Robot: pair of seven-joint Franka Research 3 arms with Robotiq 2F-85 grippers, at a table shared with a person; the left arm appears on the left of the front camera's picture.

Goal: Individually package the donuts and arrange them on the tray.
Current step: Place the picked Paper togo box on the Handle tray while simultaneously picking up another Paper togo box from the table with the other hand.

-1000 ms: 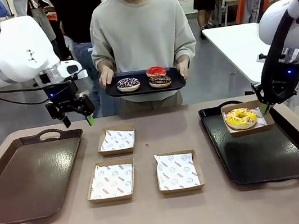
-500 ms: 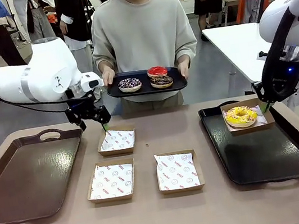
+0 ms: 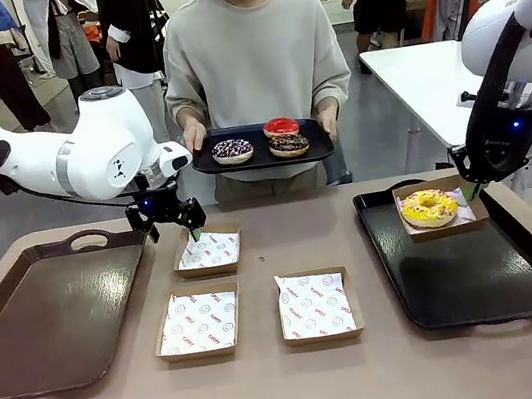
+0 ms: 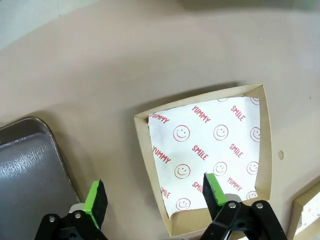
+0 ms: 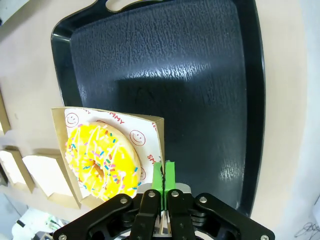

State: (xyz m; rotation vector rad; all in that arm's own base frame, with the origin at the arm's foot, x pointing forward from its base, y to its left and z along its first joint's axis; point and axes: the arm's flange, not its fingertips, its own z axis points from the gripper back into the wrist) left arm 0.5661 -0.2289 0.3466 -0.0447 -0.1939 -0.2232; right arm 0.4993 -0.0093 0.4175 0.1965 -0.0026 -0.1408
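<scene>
**Yellow donut boxed on the black tray, three more waiting with the person**

My right tool has its pads together, pinched on the side wall of the box that carries the yellow donut. That box sits at the 12 o'clock end of the black tray, which lies at 3 o'clock on the desk. From the front I cannot tell whether the box rests flat on the tray or is raised a little.

My left tool is spread wide and hangs over the 11 o'clock corner of the far box. In the wrist view one finger is over that box's wall, and the other is over bare desk between the box and the brown tray. The box is paper-lined and holds no donut. Two more boxes like it lie at 6 o'clock from it, side by side.

At 12 o'clock the person holds a small tray in both hands, off the desk. On it are the red donut, the plain chocolate donut and the sprinkled donut.
</scene>
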